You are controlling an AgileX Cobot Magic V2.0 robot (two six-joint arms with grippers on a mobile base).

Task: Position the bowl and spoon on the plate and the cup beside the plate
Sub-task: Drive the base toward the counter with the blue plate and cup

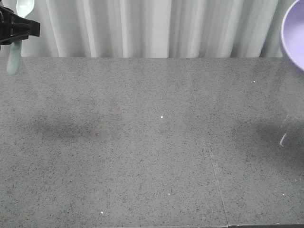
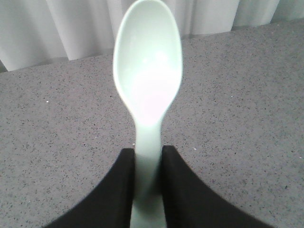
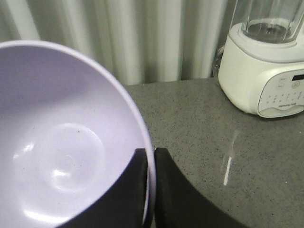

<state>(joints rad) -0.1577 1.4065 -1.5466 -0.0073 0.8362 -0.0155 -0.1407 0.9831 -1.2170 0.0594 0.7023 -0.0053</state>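
My left gripper [image 1: 21, 29] hangs at the far left, above the back edge of the grey table, shut on the pale mint-green spoon [image 1: 13, 59]. In the left wrist view the spoon [image 2: 148, 71] points away with its scoop up, its handle pinched between the black fingers [image 2: 124, 183] of the gripper [image 2: 148, 159]. The lavender bowl [image 1: 294, 33] is held in the air at the far right edge. My right gripper [image 3: 152, 159] is shut on the rim of the bowl [image 3: 61, 142], one finger inside and one outside. The plate and the cup are out of view.
A speckled grey stone table [image 1: 152, 142] fills the front view, with a seam [image 1: 214, 166] running front to back on its right side. White curtains [image 1: 142, 28] hang behind it. A white blender [image 3: 266, 71] stands on the table's right, near the curtain.
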